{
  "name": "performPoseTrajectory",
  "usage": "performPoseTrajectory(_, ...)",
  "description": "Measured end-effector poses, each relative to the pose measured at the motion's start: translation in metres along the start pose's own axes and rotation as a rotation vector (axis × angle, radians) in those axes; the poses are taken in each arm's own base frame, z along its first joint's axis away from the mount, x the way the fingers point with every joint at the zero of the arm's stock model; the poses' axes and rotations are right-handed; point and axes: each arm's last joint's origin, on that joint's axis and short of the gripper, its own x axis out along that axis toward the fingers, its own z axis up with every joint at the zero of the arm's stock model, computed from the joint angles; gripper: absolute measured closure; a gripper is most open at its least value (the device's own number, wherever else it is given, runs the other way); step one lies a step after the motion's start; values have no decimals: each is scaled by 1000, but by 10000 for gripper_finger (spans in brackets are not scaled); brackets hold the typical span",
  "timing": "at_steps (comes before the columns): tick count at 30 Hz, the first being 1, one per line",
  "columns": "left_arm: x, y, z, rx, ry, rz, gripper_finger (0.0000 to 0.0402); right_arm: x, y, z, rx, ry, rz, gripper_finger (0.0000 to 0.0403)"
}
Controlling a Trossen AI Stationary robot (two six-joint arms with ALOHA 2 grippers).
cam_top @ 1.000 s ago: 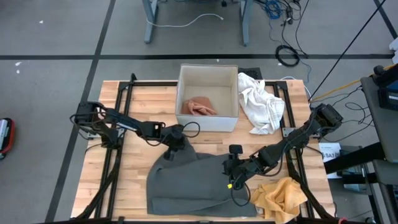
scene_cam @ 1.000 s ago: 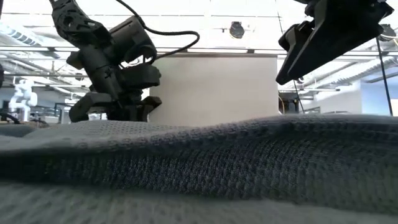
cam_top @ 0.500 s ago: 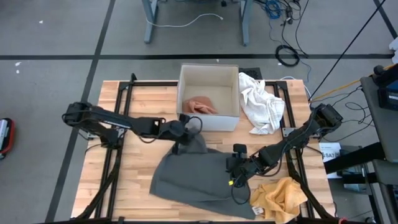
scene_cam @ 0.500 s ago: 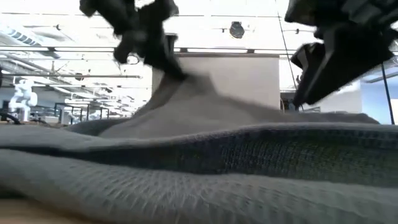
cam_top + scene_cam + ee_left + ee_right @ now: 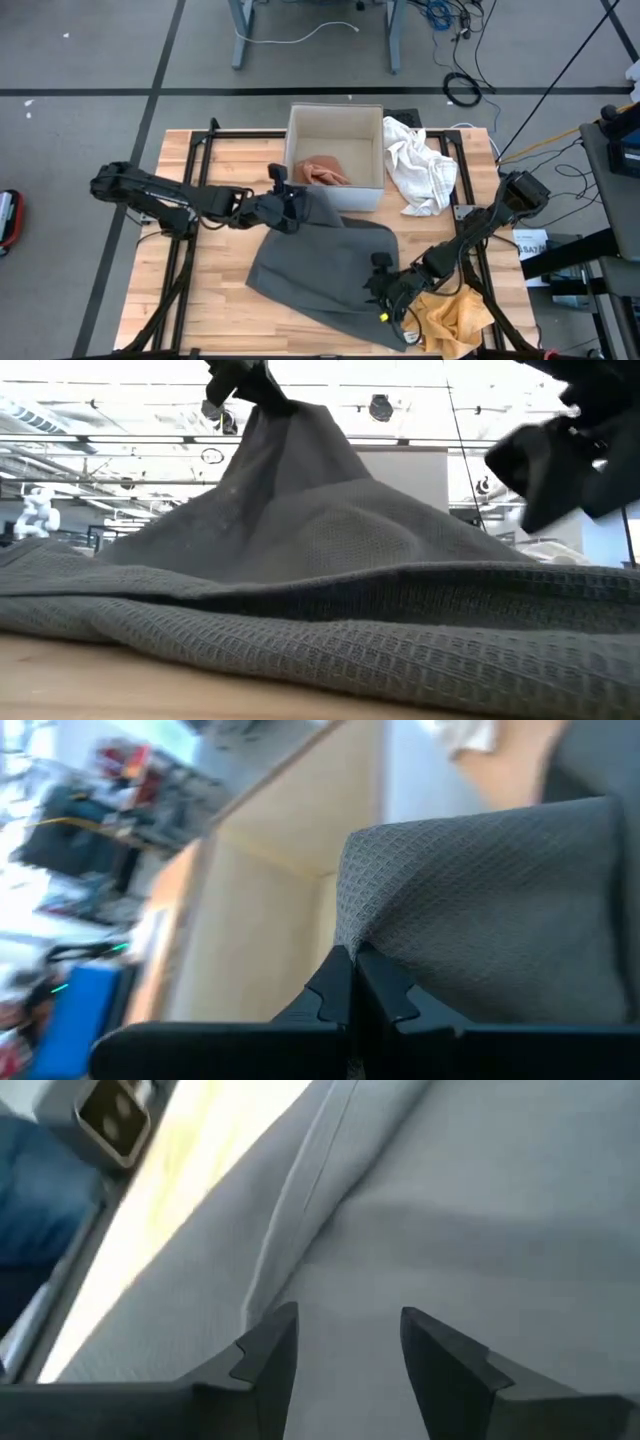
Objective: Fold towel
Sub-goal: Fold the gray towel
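Towel (image 5: pixel 325 270), grey waffle-weave, sprawls across the frame's lower centre, one corner lifted near the box (image 5: pixel 335 157). Left gripper (image 5: pixel 293 204) is clamped on that corner; right gripper (image 5: pixel 380 292) hovers parted over the lower-right edge. Soft, limp, light; best taken by corners.

Setting: robotics lab or industrial workshop. Evidence: wooden table (image 5: pixel 210 260) fitted with black metal frame (image 5: pixel 190 150); grey concrete floor (image 5: pixel 100 50) with loose cables (image 5: pixel 455 85); metal stand legs (image 5: pixel 240 40); open ceiling with pipes and lights (image 5: pixel 380 407); small white robot figure (image 5: pixel 38 512) in background.
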Motion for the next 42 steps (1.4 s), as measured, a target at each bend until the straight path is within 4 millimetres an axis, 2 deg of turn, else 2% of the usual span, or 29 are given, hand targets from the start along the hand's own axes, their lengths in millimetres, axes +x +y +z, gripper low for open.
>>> performPoseTrajectory(6,-15,2,7,-27,-1,130,401,24,8,-20,32,89,31,239)
performPoseTrajectory(13,-30,5,11,-71,2,246,401,47,21,-25,80,69,242,239)
performPoseTrajectory(17,-34,2,11,-56,24,283,401,50,27,-21,98,40,368,239)
performPoseTrajectory(22,-36,-6,6,-38,20,181,401,44,31,-14,114,33,456,239)
performPoseTrajectory(27,-34,-15,-7,-91,72,12,401,25,27,-8,125,48,392,239)
performPoseTrajectory(36,-36,-28,-23,-204,191,-180,401,-23,-2,-7,123,75,-81,239)
performPoseTrajectory(42,-36,-30,-25,-259,215,-220,401,-20,-9,-9,111,98,-143,239)
